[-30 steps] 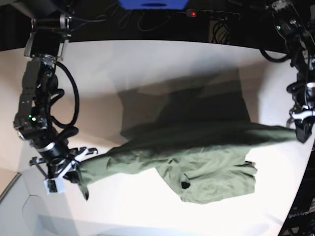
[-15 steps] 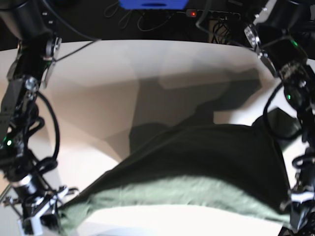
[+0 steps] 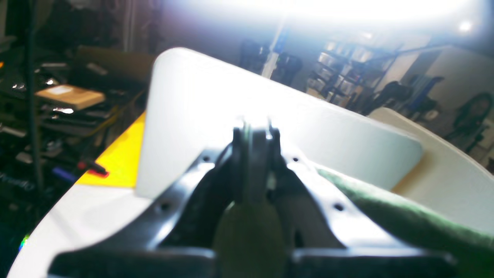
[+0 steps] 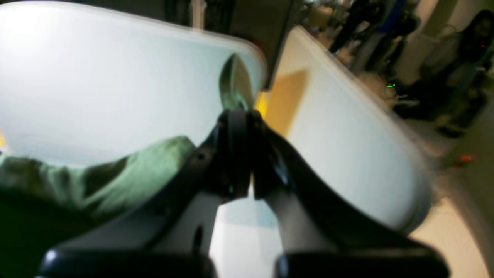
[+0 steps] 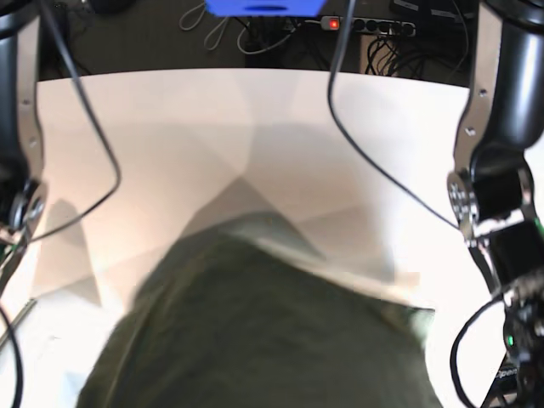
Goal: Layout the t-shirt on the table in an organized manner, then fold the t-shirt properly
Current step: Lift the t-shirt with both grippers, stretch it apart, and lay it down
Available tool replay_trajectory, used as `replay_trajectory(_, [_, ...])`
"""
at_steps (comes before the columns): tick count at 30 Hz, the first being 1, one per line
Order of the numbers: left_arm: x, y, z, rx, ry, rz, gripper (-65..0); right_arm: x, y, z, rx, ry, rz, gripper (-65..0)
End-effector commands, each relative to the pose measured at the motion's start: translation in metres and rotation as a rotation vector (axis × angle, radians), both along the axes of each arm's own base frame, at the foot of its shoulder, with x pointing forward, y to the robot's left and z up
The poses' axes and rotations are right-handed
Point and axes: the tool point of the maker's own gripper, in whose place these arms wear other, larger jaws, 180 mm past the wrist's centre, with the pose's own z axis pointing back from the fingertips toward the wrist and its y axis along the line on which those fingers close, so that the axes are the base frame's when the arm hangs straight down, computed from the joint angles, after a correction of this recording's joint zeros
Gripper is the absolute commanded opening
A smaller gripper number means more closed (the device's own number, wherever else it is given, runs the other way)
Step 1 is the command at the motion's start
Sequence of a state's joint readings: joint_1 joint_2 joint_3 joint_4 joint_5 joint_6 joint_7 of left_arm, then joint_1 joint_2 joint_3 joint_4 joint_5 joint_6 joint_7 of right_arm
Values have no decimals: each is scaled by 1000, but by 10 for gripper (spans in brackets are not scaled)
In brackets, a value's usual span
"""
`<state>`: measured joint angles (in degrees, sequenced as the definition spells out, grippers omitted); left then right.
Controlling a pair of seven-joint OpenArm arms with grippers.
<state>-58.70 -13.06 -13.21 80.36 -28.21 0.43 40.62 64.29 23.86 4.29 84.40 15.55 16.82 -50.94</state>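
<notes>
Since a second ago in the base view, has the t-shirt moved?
Yes. The t-shirt has risen toward the camera, now hiding far more of the table and running off the bottom edge.

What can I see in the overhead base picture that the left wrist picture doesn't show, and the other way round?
Only the base view shows the shirt spread wide and lifted above the table, plus both arms at the sides. Only the left wrist view shows the left claw close up, shut on a pinch of green cloth, with a cluttered room behind. Both show the green shirt and the white table.
</notes>
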Motion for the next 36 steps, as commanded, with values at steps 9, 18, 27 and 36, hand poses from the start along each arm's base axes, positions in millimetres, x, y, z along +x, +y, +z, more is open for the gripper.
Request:
replay_trajectory(9, [-9, 6, 26, 4, -82, 18, -647, -23, -16, 62, -16, -145, -31, -650])
replay_trajectory(18, [-27, 25, -29, 1, -22, 65, -647, -47, -12, -70, 9, 25, -50, -650])
replay_trajectory(27, [-66, 37, -145, 42, 225, 87, -647, -102, 15, -194, 118, 189, -46, -650])
replay_trajectory(36, [-157, 51, -306, -125, 561, 48, -648, -155, 52, -323, 243, 492, -20, -650])
